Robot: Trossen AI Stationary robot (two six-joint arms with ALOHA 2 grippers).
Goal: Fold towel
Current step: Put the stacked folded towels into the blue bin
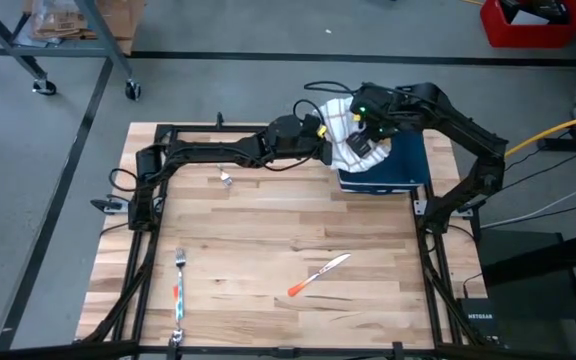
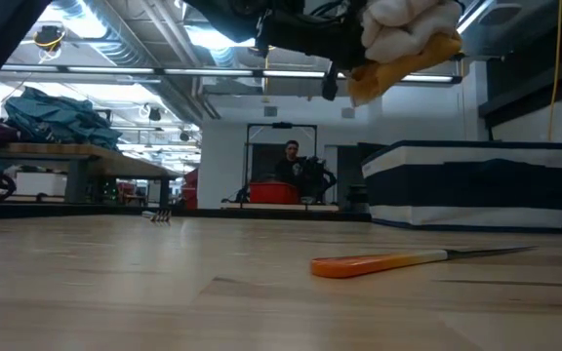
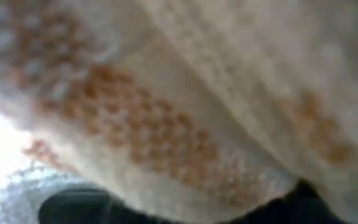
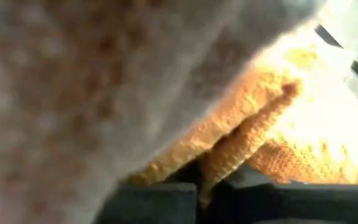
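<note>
High view: towel [image 1: 346, 135] held bunched in the air over the table's far right corner, above a navy box [image 1: 388, 168], clamped between left gripper [image 1: 324, 135] and right gripper [image 1: 366, 140]. Step judged: moving the towel onto the navy box. Next called for: cloth lowered onto the box, still bunched.

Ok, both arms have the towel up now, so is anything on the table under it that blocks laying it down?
The towel hangs over the navy box. Bare wood lies nearer, short of the knife and fork.

Workshop or lab, exposed ceiling ducts [image 2: 115, 29], workbench [image 2: 57, 156], concrete floor [image 1: 268, 90]
</note>
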